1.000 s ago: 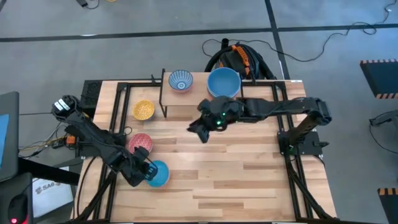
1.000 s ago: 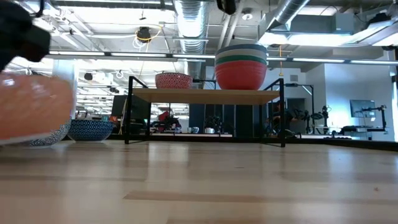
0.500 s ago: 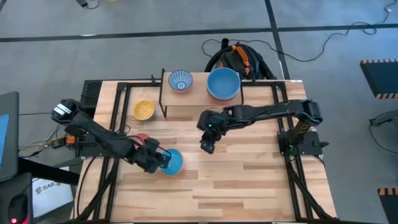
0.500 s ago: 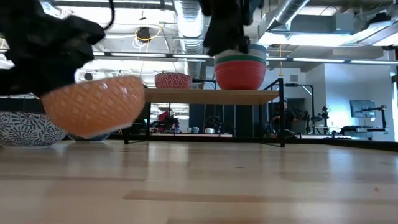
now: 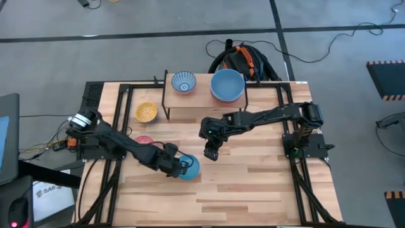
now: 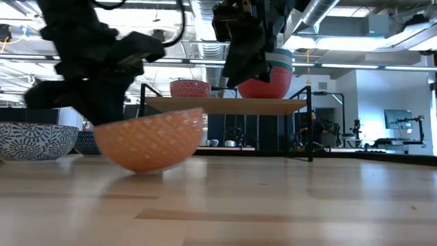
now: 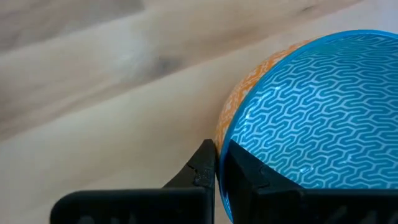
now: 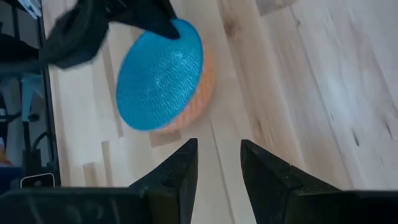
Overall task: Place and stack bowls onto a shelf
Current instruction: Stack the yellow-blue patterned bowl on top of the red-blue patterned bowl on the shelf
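Observation:
My left gripper (image 5: 176,166) is shut on a light blue bowl (image 5: 189,167) with an orange outside (image 6: 150,140), low over the table's middle. My right gripper (image 5: 211,152) hangs open and empty just right of and beyond that bowl, which shows ahead of its fingers in the right wrist view (image 8: 163,73). The shelf (image 5: 197,109) at the back holds a blue-white patterned bowl (image 5: 184,81) and a stack topped by the large blue bowl (image 5: 227,85). A yellow bowl (image 5: 145,112) and a pink bowl (image 5: 143,140) rest on the table at the left. My left gripper pinches the light blue bowl's rim (image 7: 222,148) on the side toward the table's left, one finger (image 7: 203,169) outside the wall and one (image 7: 249,177) inside. The fingers come slanting down from the left. The bowl sits upright, its mouth up, its base at or just over the tabletop (image 6: 147,169).
The shelf's black legs (image 6: 141,123) stand on the table's far part. The left arm (image 5: 120,144) lies across the table's left, partly over the pink bowl. Open wood lies along the near and right parts (image 5: 266,183). Black frame rails (image 5: 297,171) run along both sides.
My left gripper has carried the light blue bowl from near the table's left toward the right, to the middle, keeping it upright and low. My right gripper has come from beside the shelf toward the near edge and down, close to the bowl.

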### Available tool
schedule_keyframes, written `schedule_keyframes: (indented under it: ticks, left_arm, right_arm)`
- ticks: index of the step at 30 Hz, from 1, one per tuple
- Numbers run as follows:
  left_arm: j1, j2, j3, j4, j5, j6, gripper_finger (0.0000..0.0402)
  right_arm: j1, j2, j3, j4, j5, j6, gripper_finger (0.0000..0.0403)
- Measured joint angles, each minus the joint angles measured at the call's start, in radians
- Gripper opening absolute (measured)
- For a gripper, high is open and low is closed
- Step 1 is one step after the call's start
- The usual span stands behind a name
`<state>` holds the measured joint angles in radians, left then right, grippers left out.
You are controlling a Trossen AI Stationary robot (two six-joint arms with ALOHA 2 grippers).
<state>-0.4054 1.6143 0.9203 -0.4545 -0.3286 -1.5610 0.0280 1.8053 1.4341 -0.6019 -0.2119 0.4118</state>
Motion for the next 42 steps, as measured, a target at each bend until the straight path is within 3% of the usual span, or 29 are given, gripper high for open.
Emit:
schedule_keyframes:
  ticks: [8, 15, 28, 35, 42]
  left_arm:
    - [0.032, 0.000, 0.069, -0.032, -0.094, 0.118, 0.0000]
    - [0.045, -0.005, 0.151, -0.155, -0.107, 0.190, 0.0000]
    - [0.046, -0.054, 0.198, -0.249, -0.166, 0.191, 0.0000]
    - [0.047, -0.108, 0.198, -0.268, -0.273, 0.146, 0.0000]
    - [0.051, -0.110, 0.198, -0.269, -0.277, 0.157, 0.0000]
  right_arm:
    - [0.018, 0.000, 0.000, -0.004, -0.001, -0.002, 0.0149]
    - [0.032, -0.016, 0.000, -0.019, -0.001, 0.009, 0.0149]
    - [0.001, -0.128, 0.001, -0.016, 0.015, 0.006, 0.0149]
    - [-0.025, -0.168, 0.001, -0.020, 0.023, 0.025, 0.0149]
    - [-0.022, -0.178, 0.001, -0.019, 0.023, 0.025, 0.0149]
